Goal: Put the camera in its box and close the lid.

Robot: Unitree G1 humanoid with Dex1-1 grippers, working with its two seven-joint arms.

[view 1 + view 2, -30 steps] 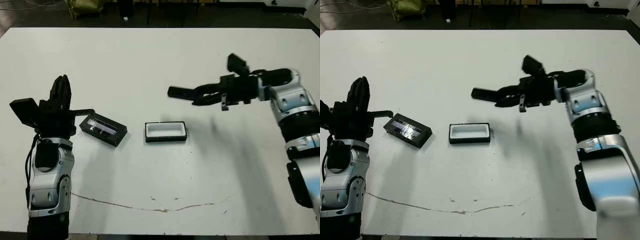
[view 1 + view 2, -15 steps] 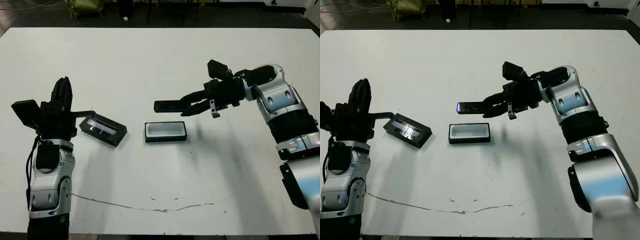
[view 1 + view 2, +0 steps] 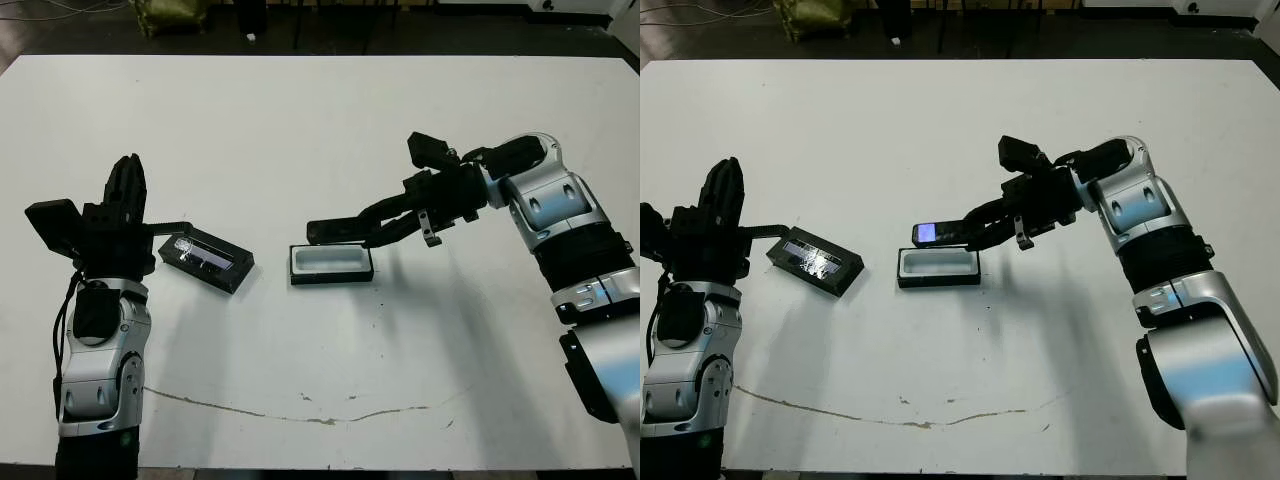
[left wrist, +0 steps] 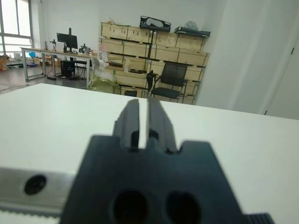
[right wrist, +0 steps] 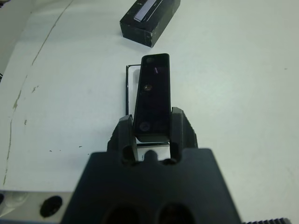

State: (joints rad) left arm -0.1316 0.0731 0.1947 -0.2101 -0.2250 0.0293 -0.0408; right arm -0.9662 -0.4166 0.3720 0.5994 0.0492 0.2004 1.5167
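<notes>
— Where does the camera (image 5: 152,95) sit?
— Between the right gripper (image 5: 150,125) jaws, running out ahead of them, held above the box (image 3: 331,263), which lies on the bench (image 3: 330,120) under and just ahead of those jaws.
— And the lid (image 3: 207,258)?
— On the bench beyond the box, well ahead of the right jaws, and just beside the left gripper (image 3: 124,182), whose jaws point away over the bench.

There is 1 camera (image 3: 940,233), 1 box (image 3: 939,268) with white lining, and 1 lid (image 3: 816,261) with a glossy window. There are 2 end effectors: the left end effector (image 3: 124,190) and the right end effector (image 5: 151,130). All sit over 1 white surface (image 3: 320,120).
</notes>
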